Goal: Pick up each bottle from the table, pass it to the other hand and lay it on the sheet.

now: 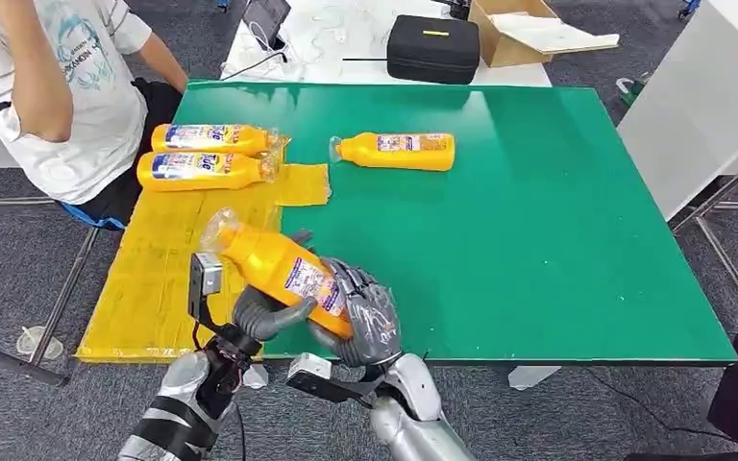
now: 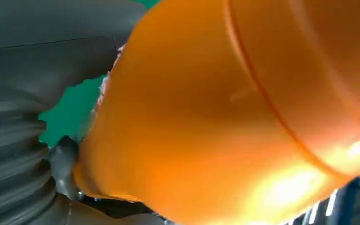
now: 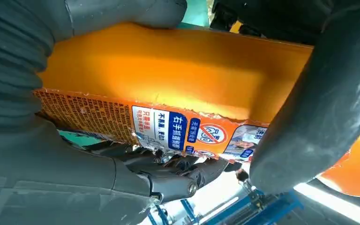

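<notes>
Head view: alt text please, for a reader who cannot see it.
Both robot hands, left and right, grip one orange bottle above the green table's near edge. Two bottles lie on the yellow sheet, a fourth on the table; a person sits alongside.

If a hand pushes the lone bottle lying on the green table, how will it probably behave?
The lone bottle lies on its side on the smooth green table, so it would probably slide, perhaps roll. Its body looks rigid plastic, likely stiff under the fingers. The glossy label may be slippery; its weight cannot be judged.
</notes>
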Motion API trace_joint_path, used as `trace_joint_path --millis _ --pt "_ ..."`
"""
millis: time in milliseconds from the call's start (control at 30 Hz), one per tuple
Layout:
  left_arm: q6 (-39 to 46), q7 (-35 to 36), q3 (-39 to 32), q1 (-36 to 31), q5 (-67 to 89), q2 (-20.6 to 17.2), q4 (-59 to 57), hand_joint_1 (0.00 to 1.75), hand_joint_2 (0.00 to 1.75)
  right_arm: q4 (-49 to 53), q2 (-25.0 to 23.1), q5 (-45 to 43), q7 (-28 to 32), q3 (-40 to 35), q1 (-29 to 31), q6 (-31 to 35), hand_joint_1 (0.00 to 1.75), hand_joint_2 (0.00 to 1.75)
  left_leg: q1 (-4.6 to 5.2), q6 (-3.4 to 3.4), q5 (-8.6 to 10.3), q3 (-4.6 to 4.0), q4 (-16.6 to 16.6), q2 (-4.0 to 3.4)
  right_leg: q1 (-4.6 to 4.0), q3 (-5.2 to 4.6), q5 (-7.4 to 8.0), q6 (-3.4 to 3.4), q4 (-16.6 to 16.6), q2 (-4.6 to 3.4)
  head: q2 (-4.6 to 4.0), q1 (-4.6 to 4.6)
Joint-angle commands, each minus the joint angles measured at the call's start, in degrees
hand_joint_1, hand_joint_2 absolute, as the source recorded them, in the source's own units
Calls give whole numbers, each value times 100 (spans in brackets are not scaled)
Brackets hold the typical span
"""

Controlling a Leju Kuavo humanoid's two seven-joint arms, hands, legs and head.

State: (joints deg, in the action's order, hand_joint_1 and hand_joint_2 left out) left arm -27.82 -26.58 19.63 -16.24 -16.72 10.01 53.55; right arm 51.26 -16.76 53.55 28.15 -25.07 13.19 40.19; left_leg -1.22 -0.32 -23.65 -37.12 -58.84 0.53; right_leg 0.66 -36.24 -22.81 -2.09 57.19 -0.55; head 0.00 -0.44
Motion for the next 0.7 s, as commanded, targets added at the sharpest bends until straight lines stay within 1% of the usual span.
trace_joint_path --millis 33,67,100,167,200,233,267,300,333,367,400,433,467,600,700 --pt "-268 14 -262 -194 -481 104 -114 0 175 -827 79 -113 -53 -357 236 -47 175 175 0 8 -7 34 5 3 -4 37 -10 9 -5 13 0 0" --pt "-272 2 -338 -142 -571 113 43 0 175 -869 96 -129 -114 -410 260 -82 175 175 0 6 -5 25 4 -1 -3 26 -6 7 -5 7 0 2" --pt "-316 17 -394 -102 -666 125 161 0 175 -870 104 -165 -124 -435 264 -78 175 175 0 8 -7 33 6 -1 -4 34 -8 8 -7 9 2 2" --pt "-312 92 -477 -21 -759 126 474 0 175 -924 116 -197 -209 -493 308 -153 175 175 -1 4 -3 12 2 -2 -3 12 -2 4 -3 4 0 0" --pt "-294 106 -460 -5 -715 106 533 0 175 -930 115 -213 -219 -502 313 -155 175 175 -2 8 -9 27 2 -5 -6 28 -7 7 -5 5 0 2" --pt "-294 106 -460 -5 -715 106 533 0 175 -930 115 -213 -219 -502 313 -155 175 175 -2 6 -6 18 1 -3 -5 18 -5 5 -3 4 0 2" --pt "-294 106 -460 -5 -715 106 533 0 175 -930 115 -213 -219 -502 313 -155 175 175 -1 10 -10 34 4 -3 -5 35 -10 8 -5 8 0 0" --pt "-295 106 -450 7 -712 122 535 0 175 -929 111 -215 -222 -503 323 -160 175 175 -1 7 -5 19 3 -2 -4 20 -5 5 -4 6 0 2" --pt "-294 103 -448 31 -708 125 557 0 175 -949 109 -230 -246 -507 337 -201 175 175 1 11 -10 35 5 0 -4 36 -11 7 -6 11 0 0" --pt "-274 38 -322 38 -496 56 620 0 175 -941 112 -252 -256 -521 345 -197 175 175 1 7 -3 16 3 0 -2 17 -4 4 -4 7 2 2" --pt "-193 -90 -241 43 -269 37 605 2 175 -943 112 -275 -272 -542 363 -206 175 175 0 9 -8 27 3 -3 -4 29 -7 5 -5 6 0 2" --pt "-174 -149 -165 55 -105 37 582 106 175 -933 100 -342 -286 -537 386 -236 175 175 2 11 -10 37 6 -5 -2 37 -9 7 -7 6 0 0" --pt "-119 -170 -106 56 23 37 555 175 175 -929 101 -360 -300 -542 403 -244 175 175 2 12 -12 42 5 -5 -2 43 -11 8 -6 7 0 2" --pt "-87 -224 -24 76 151 51 521 175 175 -927 94 -379 -313 -545 442 -283 175 175 1 4 -1 10 3 4 -1 11 -3 4 -2 9 0 0" --pt "59 -289 129 1 495 1 427 175 175 -912 83 -457 -308 -544 460 -289 175 175 2 7 -6 25 5 -2 -2 26 -7 7 -4 6 2 2"
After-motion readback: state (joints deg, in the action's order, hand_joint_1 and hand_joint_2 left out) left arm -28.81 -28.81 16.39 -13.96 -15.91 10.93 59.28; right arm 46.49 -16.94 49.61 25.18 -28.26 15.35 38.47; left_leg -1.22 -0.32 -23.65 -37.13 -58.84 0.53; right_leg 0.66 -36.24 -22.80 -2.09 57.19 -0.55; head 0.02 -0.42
